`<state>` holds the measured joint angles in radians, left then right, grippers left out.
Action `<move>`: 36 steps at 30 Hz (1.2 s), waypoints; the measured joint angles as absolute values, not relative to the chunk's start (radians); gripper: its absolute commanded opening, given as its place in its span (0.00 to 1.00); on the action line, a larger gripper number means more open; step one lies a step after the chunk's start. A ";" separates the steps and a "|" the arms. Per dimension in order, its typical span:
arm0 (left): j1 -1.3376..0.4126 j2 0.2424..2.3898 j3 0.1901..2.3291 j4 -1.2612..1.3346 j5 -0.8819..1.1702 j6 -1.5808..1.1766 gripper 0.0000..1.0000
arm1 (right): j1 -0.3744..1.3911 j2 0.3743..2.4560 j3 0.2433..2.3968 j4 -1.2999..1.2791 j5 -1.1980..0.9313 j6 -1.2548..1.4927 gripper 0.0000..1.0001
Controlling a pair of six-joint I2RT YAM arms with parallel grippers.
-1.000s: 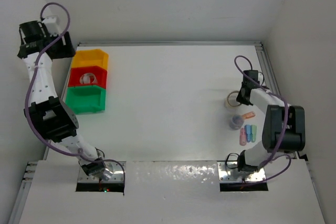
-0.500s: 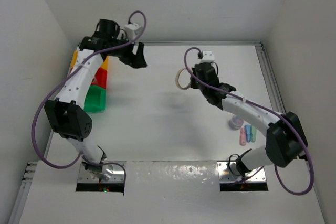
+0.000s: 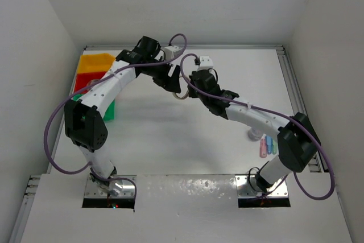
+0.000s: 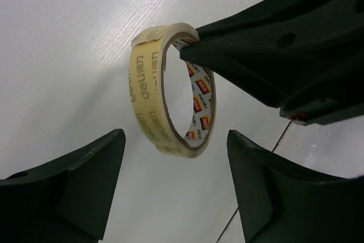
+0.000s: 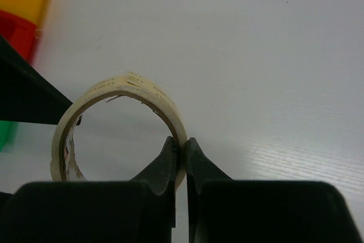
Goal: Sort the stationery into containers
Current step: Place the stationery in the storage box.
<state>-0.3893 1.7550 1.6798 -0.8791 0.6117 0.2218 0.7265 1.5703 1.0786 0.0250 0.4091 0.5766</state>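
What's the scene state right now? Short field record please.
right tool: shut on tape roll, pinching its wall
left tool: open, fingers either side of the roll, not touching
roll position: mid-table, right of the bins
bins: yellow bin, red bin, green bin, far left
unsorted: pastel sticks, far right

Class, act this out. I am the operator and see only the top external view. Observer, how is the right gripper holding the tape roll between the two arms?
Observer: The right gripper is shut on the wall of the tape roll, one finger inside the ring, one outside.
Operator: And the other arm, has it gripped too?
Observer: No. The left gripper is open, a finger on either side of the roll, neither touching.
Operator: Any markings?
Observer: Printed lettering along its yellowish outer band.
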 measured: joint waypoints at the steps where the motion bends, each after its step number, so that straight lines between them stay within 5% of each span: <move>1: -0.394 1.757 1.671 -0.869 0.607 0.212 0.66 | 0.731 1.570 1.080 0.025 0.410 0.577 0.00; 6: -0.401 1.771 1.659 -0.838 0.570 0.175 0.47 | 0.741 1.570 1.082 0.026 0.413 0.578 0.00; 9: -0.401 1.771 1.653 -0.823 0.556 0.160 0.18 | 0.742 1.570 1.082 0.028 0.414 0.583 0.00; 12: -0.405 1.771 1.648 -0.810 0.549 0.138 0.00 | 0.743 1.570 1.082 0.023 0.419 0.587 0.00; 14: -0.404 1.771 1.647 -0.807 0.550 0.128 0.00 | 0.742 1.570 1.081 0.023 0.418 0.594 0.00; 17: -0.403 1.771 1.647 -0.804 0.550 0.121 0.00 | 0.742 1.570 1.079 0.025 0.415 0.601 0.38; 18: -0.400 1.771 1.647 -0.804 0.550 0.121 0.00 | 0.742 1.568 1.075 0.029 0.413 0.607 0.58; 21: -0.382 1.771 1.647 -0.804 0.546 0.121 0.00 | 0.742 1.548 1.042 0.038 0.412 0.601 0.70; 27: -0.237 1.771 1.647 -0.801 0.543 0.117 0.00 | 0.739 1.476 0.970 0.023 0.422 0.587 0.73; 36: 0.311 1.723 1.556 -0.677 0.554 0.047 0.00 | 0.735 1.370 0.857 0.006 0.445 0.583 0.74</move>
<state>0.3115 1.7229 1.5558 -0.6773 0.5545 0.0467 0.7353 1.3705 0.8566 0.0059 0.4454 0.5835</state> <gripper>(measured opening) 0.204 0.735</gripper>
